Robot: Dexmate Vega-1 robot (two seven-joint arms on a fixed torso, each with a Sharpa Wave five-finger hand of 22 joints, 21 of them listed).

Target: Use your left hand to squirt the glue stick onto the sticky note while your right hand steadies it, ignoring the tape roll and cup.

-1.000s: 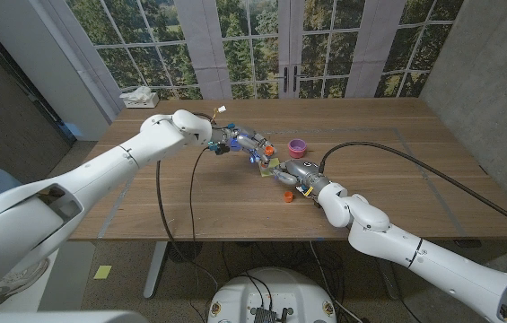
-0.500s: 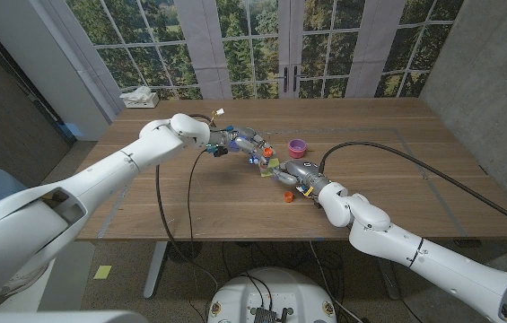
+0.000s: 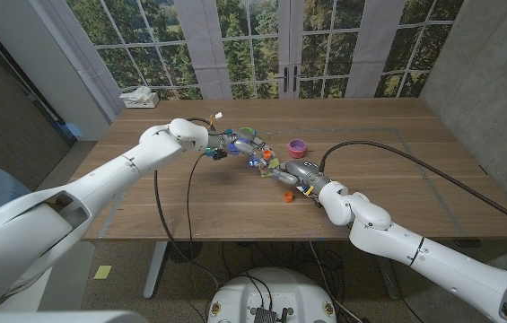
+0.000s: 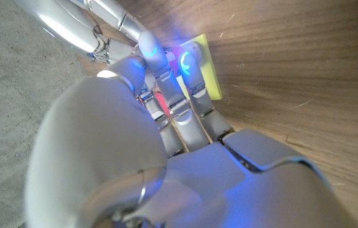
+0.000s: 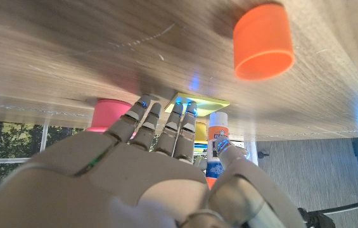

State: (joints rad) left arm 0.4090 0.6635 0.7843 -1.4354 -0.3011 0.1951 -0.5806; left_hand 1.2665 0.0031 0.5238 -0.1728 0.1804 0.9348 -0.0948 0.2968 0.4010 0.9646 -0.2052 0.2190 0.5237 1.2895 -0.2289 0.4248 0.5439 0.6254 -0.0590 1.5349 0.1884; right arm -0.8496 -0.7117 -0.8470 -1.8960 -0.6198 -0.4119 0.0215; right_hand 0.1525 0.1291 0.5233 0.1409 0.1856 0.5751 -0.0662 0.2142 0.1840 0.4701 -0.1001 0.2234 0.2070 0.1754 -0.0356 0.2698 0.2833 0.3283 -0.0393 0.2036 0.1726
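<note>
Fingers of the left hand (image 3: 246,144) curled around the glue stick (image 5: 216,151), holding it over the sticky note (image 5: 201,101); in the right wrist view the white tube with its blue label stood at the note's edge. Whether its tip touched the paper could not be told. Fingers of the right hand (image 3: 300,173) lay close together, tips (image 5: 185,113) reaching to the yellow note's near edge on the wooden table (image 3: 397,188); actual contact was not clear, and nothing was held between them. In the left wrist view, the left hand's fingers (image 4: 191,111) covered part of the note, which sat flat on the wood near the table's middle, between both hands. An orange cap (image 3: 288,197) lay just beside the right hand. A pink cup (image 3: 298,145) stood near, behind the right hand.
</note>
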